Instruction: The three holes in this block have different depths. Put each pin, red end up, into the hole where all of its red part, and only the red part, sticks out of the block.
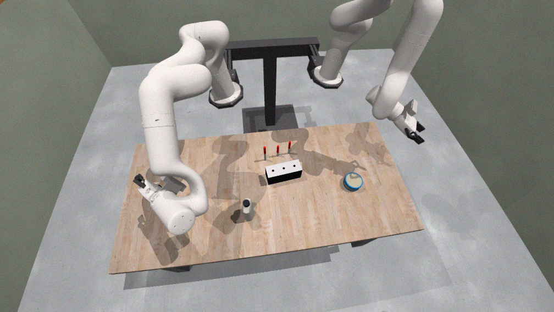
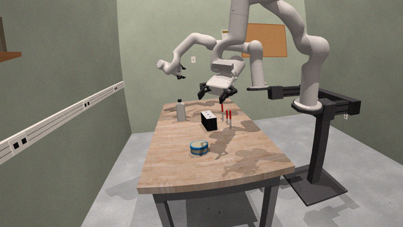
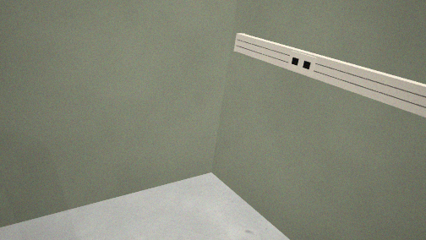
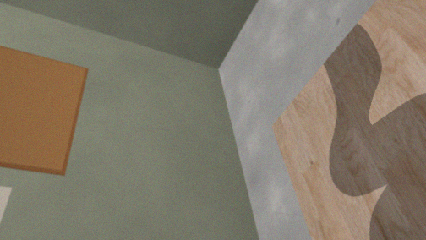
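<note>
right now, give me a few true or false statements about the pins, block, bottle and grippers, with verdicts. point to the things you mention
1. All three pins (image 1: 277, 150) (image 2: 226, 115) stand outside the block (image 1: 284, 176) (image 2: 208, 122). True.
2. The pins' red ends point down. False: they point up.
3. The left gripper (image 1: 421, 133) (image 2: 210, 100) is open. True.
4. The right gripper (image 1: 138, 180) (image 2: 183, 72) holds a pin. False: it is open and holds nothing.
5. The bottle (image 1: 248, 211) (image 2: 180, 113) has a black cap. True.
</note>
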You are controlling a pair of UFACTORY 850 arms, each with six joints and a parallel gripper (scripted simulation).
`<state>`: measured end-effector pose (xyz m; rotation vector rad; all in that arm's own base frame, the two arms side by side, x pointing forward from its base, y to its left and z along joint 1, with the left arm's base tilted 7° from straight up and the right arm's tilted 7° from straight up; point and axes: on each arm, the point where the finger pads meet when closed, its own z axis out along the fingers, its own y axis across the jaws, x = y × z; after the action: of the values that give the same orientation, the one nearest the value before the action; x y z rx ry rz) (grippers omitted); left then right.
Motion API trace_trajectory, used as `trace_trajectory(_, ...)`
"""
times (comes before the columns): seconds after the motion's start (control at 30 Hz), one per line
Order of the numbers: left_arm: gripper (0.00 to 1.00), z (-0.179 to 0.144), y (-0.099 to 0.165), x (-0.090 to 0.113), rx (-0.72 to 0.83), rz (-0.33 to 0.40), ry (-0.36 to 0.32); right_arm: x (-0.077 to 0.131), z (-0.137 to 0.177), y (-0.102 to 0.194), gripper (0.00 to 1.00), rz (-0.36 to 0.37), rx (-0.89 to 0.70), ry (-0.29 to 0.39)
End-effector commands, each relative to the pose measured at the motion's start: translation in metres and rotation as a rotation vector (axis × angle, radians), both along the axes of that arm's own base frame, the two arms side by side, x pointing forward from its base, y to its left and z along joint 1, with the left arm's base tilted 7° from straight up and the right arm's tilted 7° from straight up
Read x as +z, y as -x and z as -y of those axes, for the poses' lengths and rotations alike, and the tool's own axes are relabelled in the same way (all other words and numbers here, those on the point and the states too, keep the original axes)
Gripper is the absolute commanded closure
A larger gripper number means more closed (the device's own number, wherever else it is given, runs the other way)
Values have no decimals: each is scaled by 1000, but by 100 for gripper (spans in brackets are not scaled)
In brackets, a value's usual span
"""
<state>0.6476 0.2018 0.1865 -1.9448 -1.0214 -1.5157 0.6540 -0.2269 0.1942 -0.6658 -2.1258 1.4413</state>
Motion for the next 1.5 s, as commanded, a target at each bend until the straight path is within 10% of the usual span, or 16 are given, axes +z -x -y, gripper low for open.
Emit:
trace_trajectory(0.0, 0, 0, -1, 1, 0, 2, -1, 1, -3, -1, 0, 56, -13, 8)
trace_trajectory(1.47, 0, 0, -1, 1, 0, 2, -1, 2, -55, 5, 0, 658, -334, 102)
